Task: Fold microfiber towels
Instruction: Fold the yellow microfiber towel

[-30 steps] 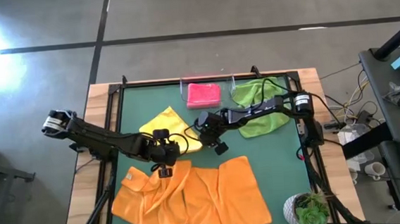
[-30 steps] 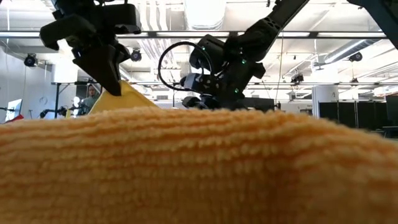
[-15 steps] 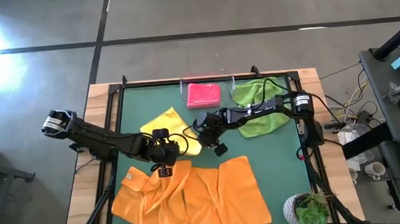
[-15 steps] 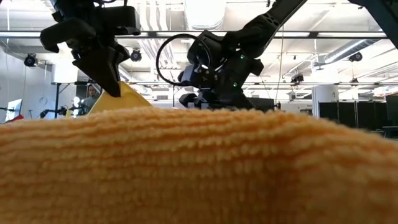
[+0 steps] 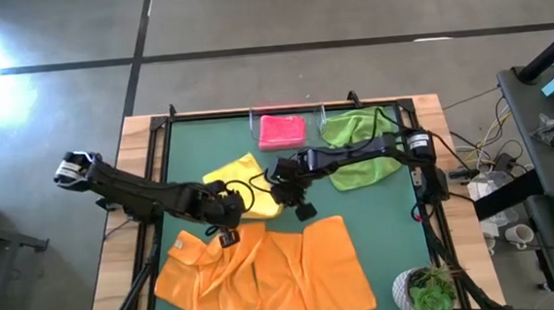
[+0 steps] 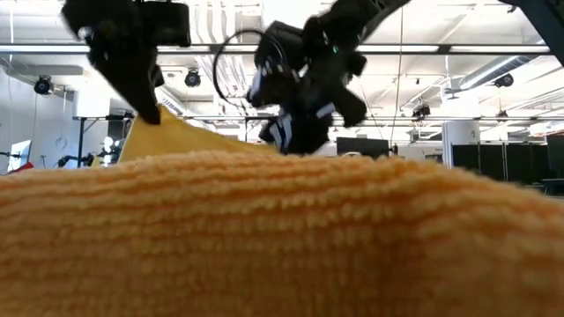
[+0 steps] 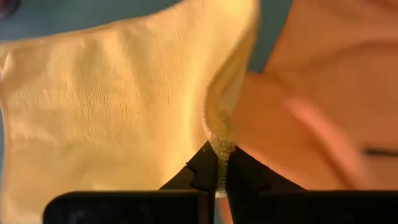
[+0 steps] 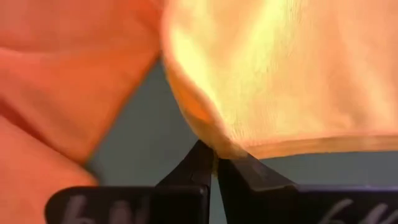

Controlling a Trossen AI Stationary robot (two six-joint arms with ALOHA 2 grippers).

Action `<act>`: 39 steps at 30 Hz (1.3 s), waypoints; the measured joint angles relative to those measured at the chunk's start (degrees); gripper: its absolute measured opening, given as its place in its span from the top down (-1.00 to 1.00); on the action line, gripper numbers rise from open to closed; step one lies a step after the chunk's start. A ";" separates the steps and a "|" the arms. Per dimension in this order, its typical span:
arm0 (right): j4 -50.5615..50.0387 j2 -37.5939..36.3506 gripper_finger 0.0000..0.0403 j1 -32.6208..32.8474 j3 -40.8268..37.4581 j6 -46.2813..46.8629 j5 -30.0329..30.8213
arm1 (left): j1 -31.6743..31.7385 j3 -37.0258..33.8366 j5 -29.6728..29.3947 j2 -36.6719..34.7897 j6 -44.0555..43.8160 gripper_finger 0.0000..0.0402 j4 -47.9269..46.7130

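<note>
The left gripper (image 7: 217, 177) pinches the hemmed edge of the yellow towel (image 7: 112, 106), orange towel (image 7: 311, 99) beyond.

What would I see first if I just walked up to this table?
Two dark arms meet mid-table, the left gripper and the right gripper each pinching an edge of the yellow towel. In front of them sprawl big rumpled orange towels. At the back lie a pink towel and a green towel.

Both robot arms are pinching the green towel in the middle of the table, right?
Not quite. It's the yellow towel they are pinching, not the green one. The high view shows the left gripper and right gripper at its corners, and each wrist view shows jaws shut on yellow cloth. The green towel lies untouched near the table's far right side.
</note>
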 joint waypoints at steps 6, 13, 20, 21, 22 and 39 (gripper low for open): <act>-9.95 -0.11 0.96 0.20 8.92 7.47 0.48 | -0.31 3.95 0.36 -0.41 -4.62 0.96 -3.53; -18.59 -0.11 0.96 0.13 16.34 14.26 0.58 | -0.31 8.10 0.38 -0.46 -6.22 0.99 -11.73; -13.27 0.87 0.96 -0.94 16.56 18.33 11.90 | 0.04 7.02 -5.83 -0.30 -11.07 0.99 -18.88; -12.16 1.45 0.96 -1.50 16.36 19.08 12.19 | 0.20 6.74 -6.84 -0.28 -12.05 0.99 -19.51; -11.14 2.15 0.96 -1.98 16.25 19.43 12.33 | 0.42 6.50 -7.66 -0.26 -12.87 0.99 -20.17; -6.14 13.73 0.96 -4.83 23.52 18.63 21.38 | 10.01 -1.59 -13.02 0.05 -15.07 0.99 -20.26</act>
